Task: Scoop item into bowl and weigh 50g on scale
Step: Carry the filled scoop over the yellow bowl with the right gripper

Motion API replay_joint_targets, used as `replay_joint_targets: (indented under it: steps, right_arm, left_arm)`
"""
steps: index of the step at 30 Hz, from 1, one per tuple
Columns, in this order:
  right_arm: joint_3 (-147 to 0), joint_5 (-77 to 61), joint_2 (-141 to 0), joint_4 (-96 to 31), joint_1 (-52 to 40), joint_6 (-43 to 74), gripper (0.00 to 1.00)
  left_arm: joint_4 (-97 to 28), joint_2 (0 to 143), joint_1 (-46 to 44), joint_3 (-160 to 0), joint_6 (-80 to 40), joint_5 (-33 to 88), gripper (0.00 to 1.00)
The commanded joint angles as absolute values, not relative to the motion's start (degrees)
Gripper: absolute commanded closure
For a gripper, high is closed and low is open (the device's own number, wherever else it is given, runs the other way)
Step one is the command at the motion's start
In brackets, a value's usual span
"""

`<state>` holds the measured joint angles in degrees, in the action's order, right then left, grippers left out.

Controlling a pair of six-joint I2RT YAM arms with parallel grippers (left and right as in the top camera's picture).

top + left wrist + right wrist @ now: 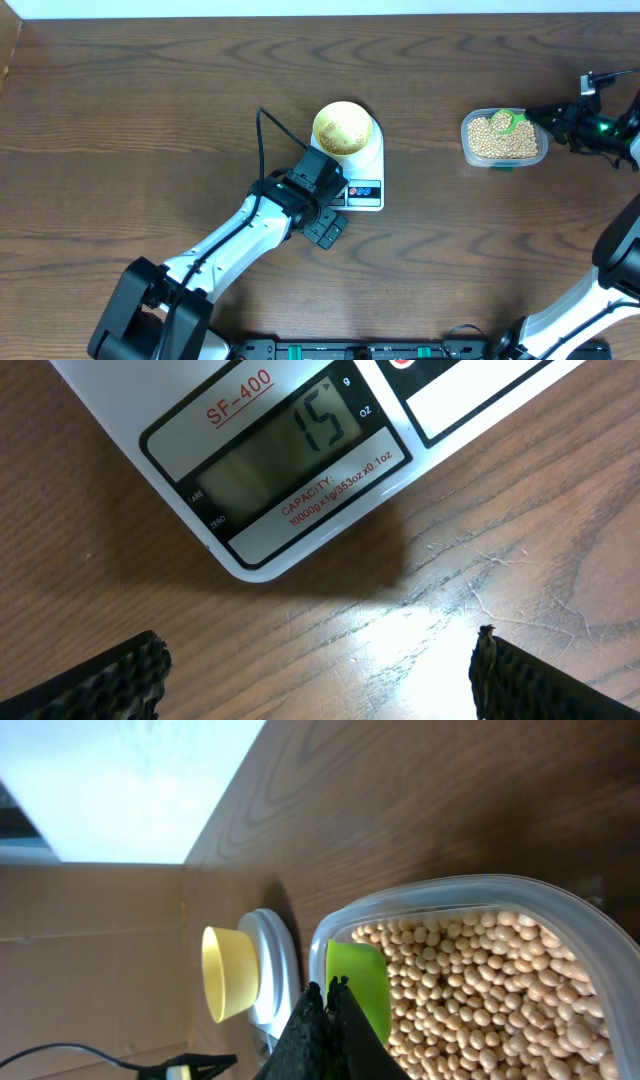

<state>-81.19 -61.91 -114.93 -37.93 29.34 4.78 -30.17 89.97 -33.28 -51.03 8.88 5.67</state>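
Wooden worktop [150,100], weighing station.
Yellow bowl [342,128] sitting on scale [365,190], centre; right fingers [315,1030] pinching scoop [505,122] in tub [480,158] of beans [490,140], 3 o'clock; left fingers [100,680] standing spread; heaped scoop risking spillage crossing over.

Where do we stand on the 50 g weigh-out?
Done: the bowl sits on the scale with some beans in it, and the display reads 15 g. In hand: the right gripper is shut on the green scoop, which is down in the tub of beans. The left gripper hangs open in front of the scale. Left: more scoops until it shows 50.
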Motion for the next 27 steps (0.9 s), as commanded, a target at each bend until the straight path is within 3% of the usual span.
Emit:
replay_joint_targets:
  steps: [1, 12, 27]
  right_arm:
    - [-80.84, -65.49, -115.46, -37.67, 29.69, 5.28, 0.99]
    - [-80.84, -74.19, -115.46, -36.01, 29.69, 5.32, 0.99]
    - [-80.84, -75.2, -115.46, -35.09, 26.76, 6.66, 0.99]
  left_arm:
    - [-30.33, 90.35, -33.3, -50.83, 9.37, 5.56, 0.02]
    - [-30.33, 90.35, -33.3, -50.83, 9.37, 5.56, 0.02]
    - [-30.33, 90.35, -33.3, -50.83, 9.37, 5.56, 0.02]
